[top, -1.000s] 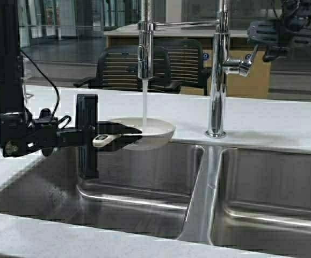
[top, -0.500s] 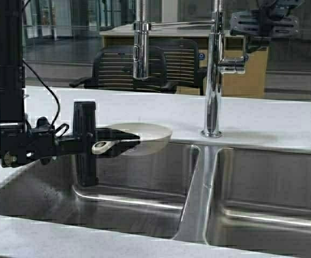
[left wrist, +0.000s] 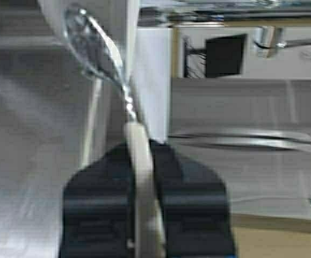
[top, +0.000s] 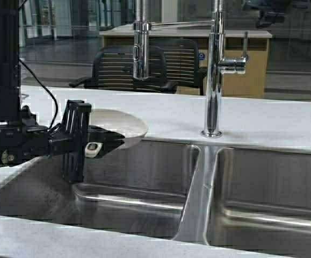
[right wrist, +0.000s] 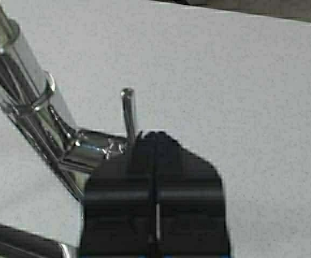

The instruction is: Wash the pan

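The cream-white pan (top: 117,124) hangs tilted, its right side lower, over the back left corner of the left sink basin (top: 139,177), to the left of the faucet spout (top: 140,51). No water runs. My left gripper (top: 104,143) is shut on the pan's short cream handle (top: 93,149). In the left wrist view the handle (left wrist: 140,177) sits clamped between the black pads. My right gripper (top: 267,15) is raised at the top right, above the faucet lever (top: 245,49). In the right wrist view it (right wrist: 155,141) is shut and empty, just off the upright lever (right wrist: 127,115).
The tall chrome faucet (top: 214,75) stands on the white counter (top: 284,126) behind the divider between the two basins. The right basin (top: 273,183) lies to the right. Black chairs (top: 117,67) stand beyond the counter. A near counter edge (top: 64,236) runs along the front.
The water has stopped. My left arm has carried the pan left, out from under the spout. My right gripper has lifted up off the lever. The robot shifted slightly early on.
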